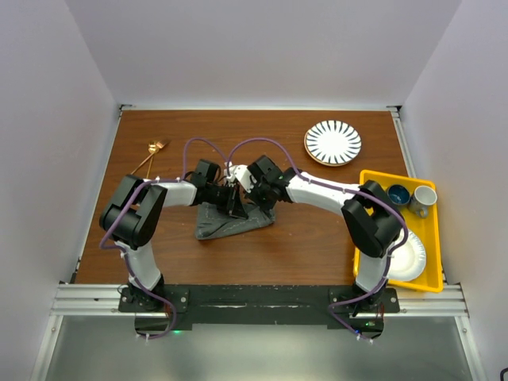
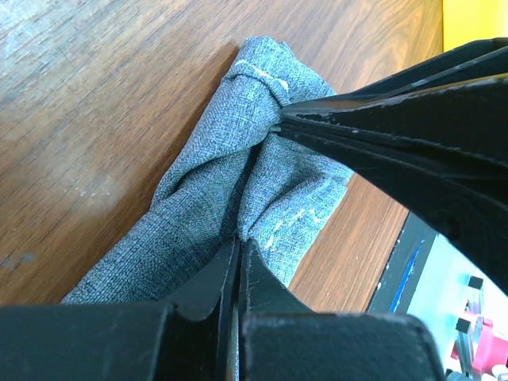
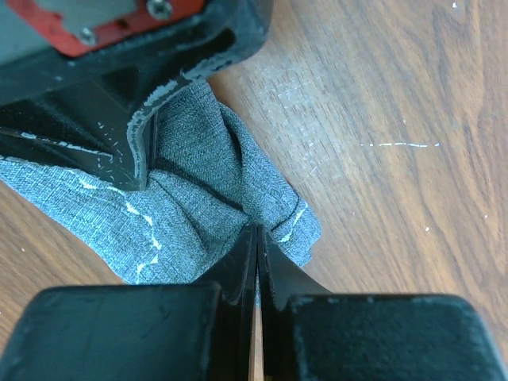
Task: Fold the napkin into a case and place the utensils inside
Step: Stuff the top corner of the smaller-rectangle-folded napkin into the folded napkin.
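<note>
- where the two arms meet over the middle of the table [image 1: 317,238], the napkin [image 1: 230,224] lies bunched and creased on the wood.
- the left gripper [image 2: 240,242] is clenched on a fold of the grey cloth, its fingers pressed together.
- the right gripper [image 3: 255,232] is pinched tight on another fold, just opposite the left one.
- the utensils [image 1: 153,154] lie near the far left corner, well apart from the napkin.
- the striped plate [image 1: 332,142] sits far right, with a yellow tray [image 1: 371,176] at the right edge.
</note>
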Controlling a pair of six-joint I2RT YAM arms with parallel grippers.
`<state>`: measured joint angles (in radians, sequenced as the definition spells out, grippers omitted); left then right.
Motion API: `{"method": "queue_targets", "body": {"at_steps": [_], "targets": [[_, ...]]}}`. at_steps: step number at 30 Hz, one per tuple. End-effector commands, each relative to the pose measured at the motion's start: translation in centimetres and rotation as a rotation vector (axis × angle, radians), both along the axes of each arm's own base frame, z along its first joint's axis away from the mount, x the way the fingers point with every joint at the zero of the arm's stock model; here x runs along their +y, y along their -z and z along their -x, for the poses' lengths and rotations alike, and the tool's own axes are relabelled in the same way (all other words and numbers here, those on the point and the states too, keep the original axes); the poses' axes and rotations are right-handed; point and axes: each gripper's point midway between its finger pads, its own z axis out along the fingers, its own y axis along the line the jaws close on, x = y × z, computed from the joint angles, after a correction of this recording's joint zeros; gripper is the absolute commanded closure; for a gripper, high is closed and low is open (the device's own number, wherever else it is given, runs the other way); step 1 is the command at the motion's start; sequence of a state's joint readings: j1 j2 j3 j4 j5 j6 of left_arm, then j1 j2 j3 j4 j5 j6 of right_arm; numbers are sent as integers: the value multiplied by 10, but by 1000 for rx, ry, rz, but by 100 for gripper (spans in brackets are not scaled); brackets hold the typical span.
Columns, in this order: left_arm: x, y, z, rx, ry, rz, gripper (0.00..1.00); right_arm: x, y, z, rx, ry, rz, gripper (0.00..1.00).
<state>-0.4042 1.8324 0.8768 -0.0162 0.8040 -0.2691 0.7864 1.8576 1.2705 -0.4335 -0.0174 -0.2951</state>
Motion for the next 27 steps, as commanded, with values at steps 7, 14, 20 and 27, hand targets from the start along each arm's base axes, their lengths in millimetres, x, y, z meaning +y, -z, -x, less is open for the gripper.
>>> {"method": "queue_targets", "body": {"at_steps": [7,14,20,27], "targets": [[11,14,7,46,-16,-48,100,23,-70,-7,-85,19,-180,100],[3,-5,0,3,-9,7,100,25,-62,3,-42,-14,-184,100],[-12,-46,-10,-67,-5,96,100,25,-51,5,-25,-33,-172,100],[-25,-60,-17,-69,-1,119,100,26,-46,5,-21,-49,-166,100]]}}
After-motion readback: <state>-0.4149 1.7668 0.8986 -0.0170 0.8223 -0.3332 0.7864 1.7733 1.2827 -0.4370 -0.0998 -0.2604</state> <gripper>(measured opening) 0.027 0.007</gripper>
